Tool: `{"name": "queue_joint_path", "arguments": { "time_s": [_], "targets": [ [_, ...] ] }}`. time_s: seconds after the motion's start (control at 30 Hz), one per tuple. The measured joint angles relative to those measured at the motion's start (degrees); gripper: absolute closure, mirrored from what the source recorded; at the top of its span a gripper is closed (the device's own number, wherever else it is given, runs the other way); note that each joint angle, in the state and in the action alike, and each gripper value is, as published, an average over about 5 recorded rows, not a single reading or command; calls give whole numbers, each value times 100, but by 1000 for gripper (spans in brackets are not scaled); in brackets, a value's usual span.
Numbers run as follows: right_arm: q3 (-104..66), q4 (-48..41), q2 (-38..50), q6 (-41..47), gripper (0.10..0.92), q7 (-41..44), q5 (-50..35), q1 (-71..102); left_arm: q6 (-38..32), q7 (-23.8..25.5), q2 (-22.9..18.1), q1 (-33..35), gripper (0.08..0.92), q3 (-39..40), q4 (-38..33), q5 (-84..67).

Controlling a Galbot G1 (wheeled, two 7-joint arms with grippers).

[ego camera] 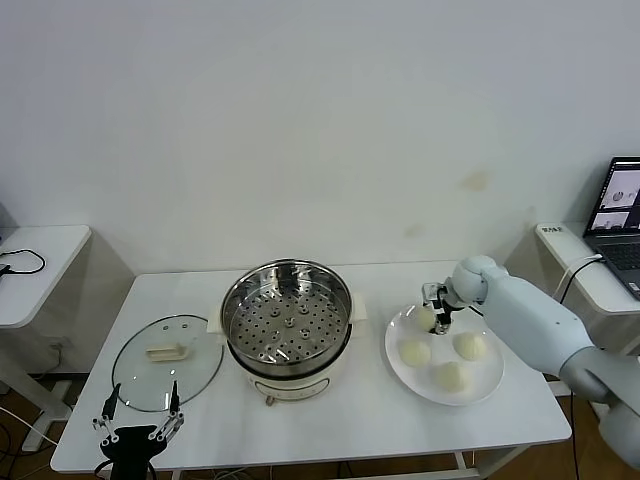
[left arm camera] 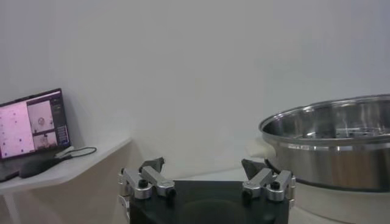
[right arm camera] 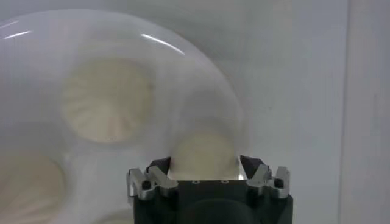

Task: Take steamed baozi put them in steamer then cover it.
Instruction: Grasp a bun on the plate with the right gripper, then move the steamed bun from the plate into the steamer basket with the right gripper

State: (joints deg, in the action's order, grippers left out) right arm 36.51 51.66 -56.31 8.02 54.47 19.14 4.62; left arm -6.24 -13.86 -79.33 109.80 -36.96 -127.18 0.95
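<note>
The steamer (ego camera: pixel 286 312) stands open at the table's middle, its perforated tray bare; its steel rim also shows in the left wrist view (left arm camera: pixel 329 143). The glass cover (ego camera: pixel 167 362) lies flat to its left. Four steamed baozi are at the white plate (ego camera: pixel 492 385) on the right: three (ego camera: pixel 415 352) (ego camera: pixel 468 345) (ego camera: pixel 452 376) lie free. My right gripper (ego camera: pixel 437 312) (right arm camera: pixel 205 163) is closing on the fourth baozi (ego camera: pixel 426 317) (right arm camera: pixel 204 155) at the plate's far left edge, at plate level. My left gripper (ego camera: pixel 138 418) (left arm camera: pixel 203 165) is open and empty at the table's front left.
A laptop (ego camera: pixel 620 210) sits on a side table at the right; another shows in the left wrist view (left arm camera: pixel 30 125). Another small table (ego camera: pixel 40 260) with a cable stands at the left. A white wall is behind.
</note>
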Motion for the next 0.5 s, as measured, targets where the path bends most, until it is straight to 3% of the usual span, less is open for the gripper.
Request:
{"name": "queue_joint_path", "arguments": {
  "time_s": [0.5],
  "targets": [
    [139, 24, 11, 52, 482, 145, -80, -146, -20, -12, -10, 26, 177, 13, -14, 6]
  ]
}}
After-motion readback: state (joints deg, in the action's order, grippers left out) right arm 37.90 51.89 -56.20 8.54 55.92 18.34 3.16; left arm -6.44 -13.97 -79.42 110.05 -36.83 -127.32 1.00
